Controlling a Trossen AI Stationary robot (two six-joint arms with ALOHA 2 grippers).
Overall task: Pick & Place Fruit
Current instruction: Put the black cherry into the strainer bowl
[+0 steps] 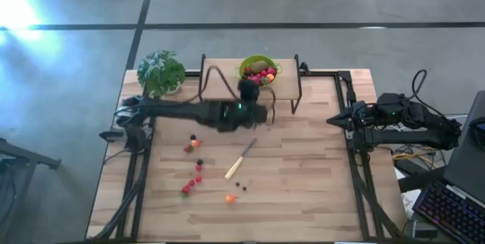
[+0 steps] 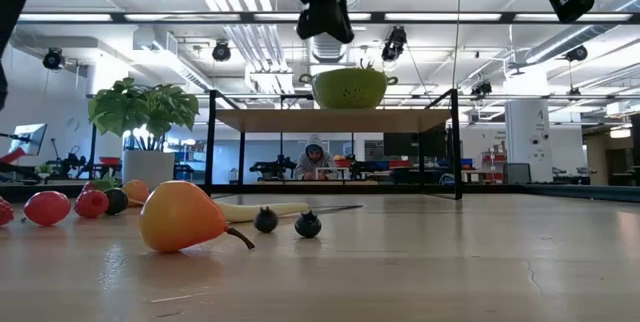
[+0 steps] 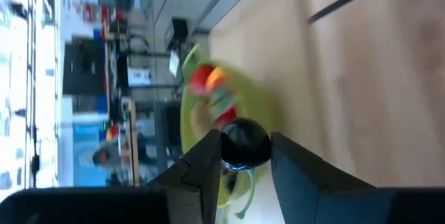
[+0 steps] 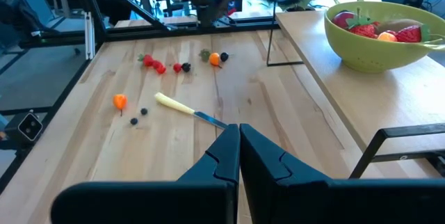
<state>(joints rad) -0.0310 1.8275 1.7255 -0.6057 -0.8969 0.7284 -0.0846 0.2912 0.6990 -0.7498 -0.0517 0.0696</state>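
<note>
- Wood-topped table [image 1: 303,176], high view: the left gripper [image 1: 255,85] reaches from the left edge to the raised shelf [image 1: 227,86] at the far edge, just beside the green bowl [image 1: 259,67] of fruit. The right gripper [image 1: 339,120] waits at the right edge, well apart from the work. Loose fruit [image 1: 195,177] is scattered on the left-centre boards with a knife [image 1: 239,159] beside it. A plant [image 1: 161,72] stands at the far-left corner. The right half of the top is open.
- Low view: the left gripper [image 2: 327,12] hangs above the bowl [image 2: 350,88] on the shelf [image 2: 335,119]. An orange pear [image 2: 180,217] lies nearest, with two dark berries [image 2: 286,223] and red pieces [image 2: 48,207] close by. The near boards at right are bare.
- Left wrist view: the fingers [image 3: 208,165] grasp a dark berry [image 3: 243,142] between them, over the bowl [image 3: 243,106] near the shelf edge.
- Right wrist view: the right gripper [image 4: 238,144] has its jaws clenched together, holding nothing. Open boards lie ahead of it up to the knife [image 4: 186,108] and scattered fruit [image 4: 156,65]. The bowl [image 4: 379,40] sits on the shelf [image 4: 361,106] to one side.
</note>
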